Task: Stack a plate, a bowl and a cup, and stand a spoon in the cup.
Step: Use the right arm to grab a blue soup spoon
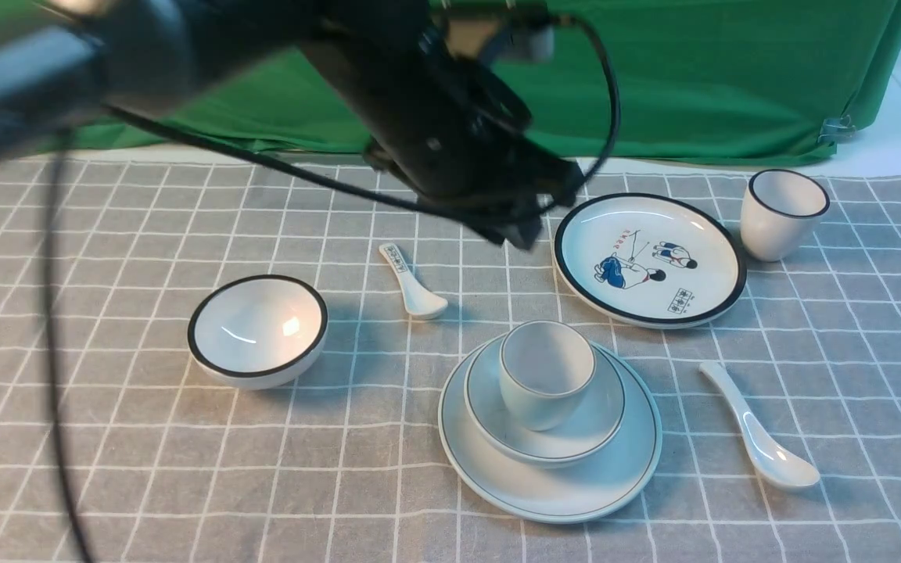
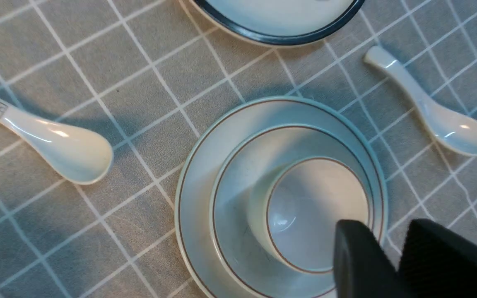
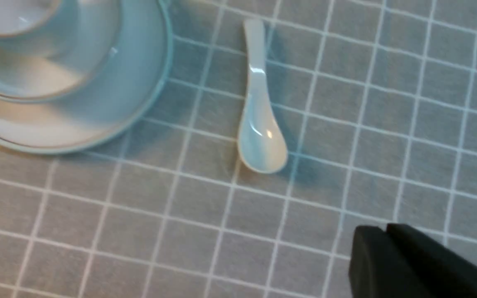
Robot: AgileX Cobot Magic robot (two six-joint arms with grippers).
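The plain plate point(image 1: 576, 493) lies on the cloth at front centre. The shallow bowl point(image 1: 601, 422) sits on it and the handleless cup point(image 1: 544, 383) stands upright in the bowl. The plain white spoon point(image 1: 759, 430) lies flat on the cloth to the right of the stack, bowl end toward me. My left gripper point(image 1: 521, 233) hangs above and behind the stack, open and empty. In the left wrist view its fingertips point(image 2: 352, 244) are over the cup point(image 2: 313, 207). My right gripper point(image 3: 383, 229) is shut and empty, above bare cloth short of the spoon point(image 3: 259, 124).
A black-rimmed bowl point(image 1: 257, 328) stands at left. A short printed spoon point(image 1: 411, 283) lies behind the stack. A cartoon plate point(image 1: 648, 258) and a black-rimmed cup point(image 1: 781, 213) are at back right. A green backdrop point(image 1: 693, 78) closes the far side.
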